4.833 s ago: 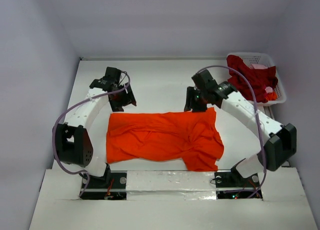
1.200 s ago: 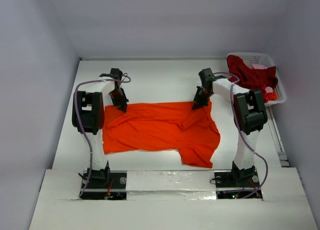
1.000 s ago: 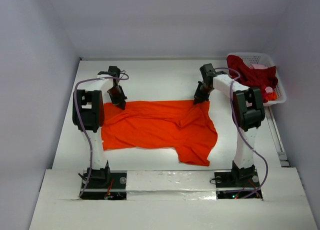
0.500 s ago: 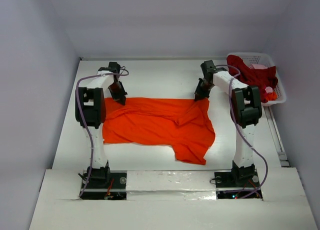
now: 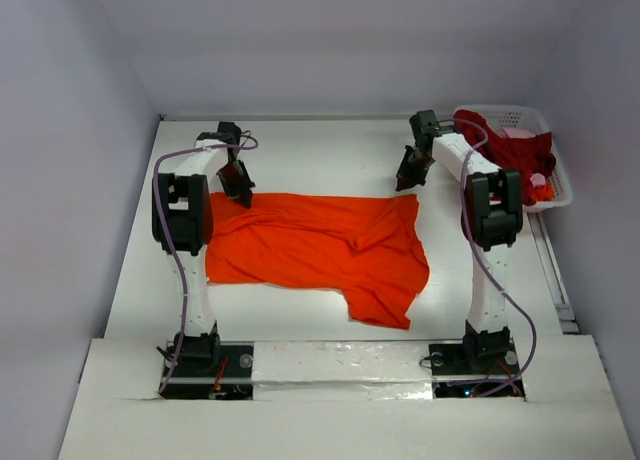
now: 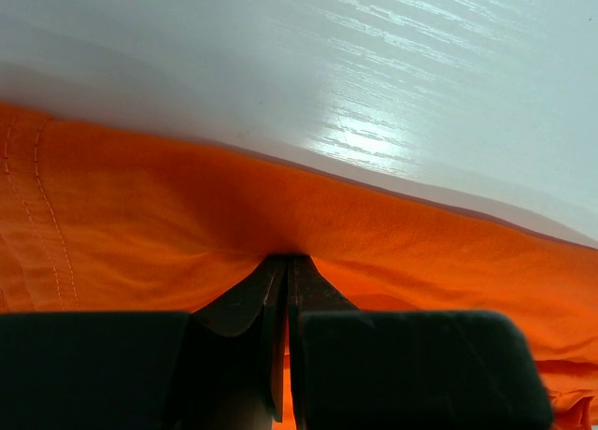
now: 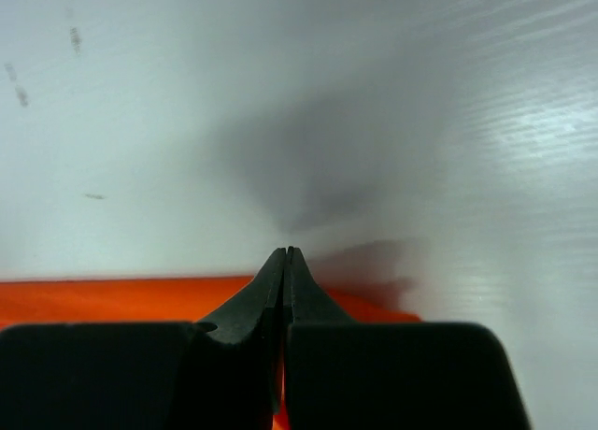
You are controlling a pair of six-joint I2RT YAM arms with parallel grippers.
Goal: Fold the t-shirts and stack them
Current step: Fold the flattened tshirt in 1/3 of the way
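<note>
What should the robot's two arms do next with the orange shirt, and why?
Probably tug the orange t-shirt slightly toward the far edge of the table. Left gripper, but not right gripper, has shut jaws pinching its far edge, and its middle looks wrinkled.

Top external: high, behind arm bases [image 5: 200,355], looks down on whole table [image 5: 330,150], far. Left wrist: just behind left gripper [image 6: 285,259], very near orange-red t-shirt [image 6: 140,206] edge. Right wrist: behind right gripper [image 7: 285,252], same nearness. All 3 share shirt edge, table
</note>
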